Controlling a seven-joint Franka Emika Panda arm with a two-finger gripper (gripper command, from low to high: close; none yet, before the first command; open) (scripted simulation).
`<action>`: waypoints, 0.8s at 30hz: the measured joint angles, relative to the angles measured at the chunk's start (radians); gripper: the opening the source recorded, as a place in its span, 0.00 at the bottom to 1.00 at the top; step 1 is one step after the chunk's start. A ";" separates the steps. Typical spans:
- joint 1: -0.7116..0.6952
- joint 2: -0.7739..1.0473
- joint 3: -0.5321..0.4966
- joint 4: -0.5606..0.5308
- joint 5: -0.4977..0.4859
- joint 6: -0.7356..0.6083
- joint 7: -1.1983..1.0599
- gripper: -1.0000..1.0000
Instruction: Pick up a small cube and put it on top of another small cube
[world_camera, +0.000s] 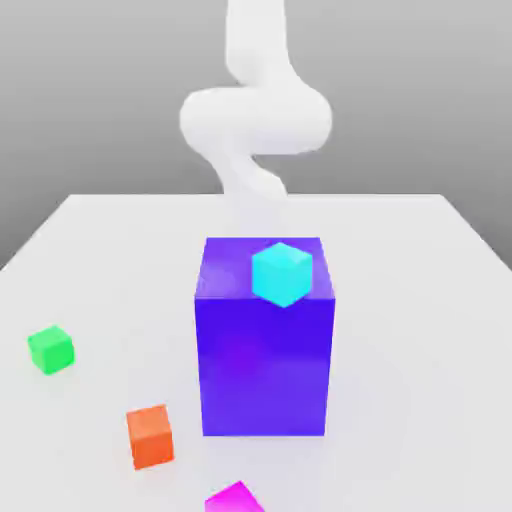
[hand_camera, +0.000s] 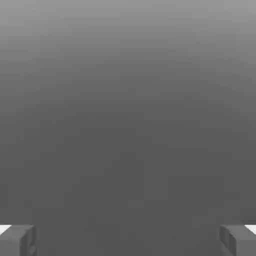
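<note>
Magenta cube, exterior view: while the frame's edge cuts off part of it, the magenta cube (world_camera: 235, 499) lies at six o'clock from the blue-purple block (world_camera: 264, 365), apart from it.
Green cube: the green cube (world_camera: 51, 351) sits on the white table (world_camera: 420, 370) at nine o'clock from the block, and at ten o'clock from the magenta cube.
Orange cube: on the table at eight o'clock from the block is the orange cube (world_camera: 150, 438), between green and magenta.
Cyan cube: the cyan cube (world_camera: 282, 275) overlaps the block's top face and front upper edge; contact cannot be told.
Arm: the white arm (world_camera: 256, 120) stands at twelve o'clock from the block.
Fingers, hand view: the gripper (hand_camera: 128, 242) has its fingers spread wide, grey background (hand_camera: 128, 125) between them.
</note>
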 joint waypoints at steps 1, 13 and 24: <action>0.004 0.034 -0.009 0.005 0.023 -0.006 0.015 0.50; 0.020 0.478 -0.108 0.086 0.302 -0.123 0.260 0.50; -0.004 0.846 -0.133 0.151 0.412 -0.187 0.594 0.50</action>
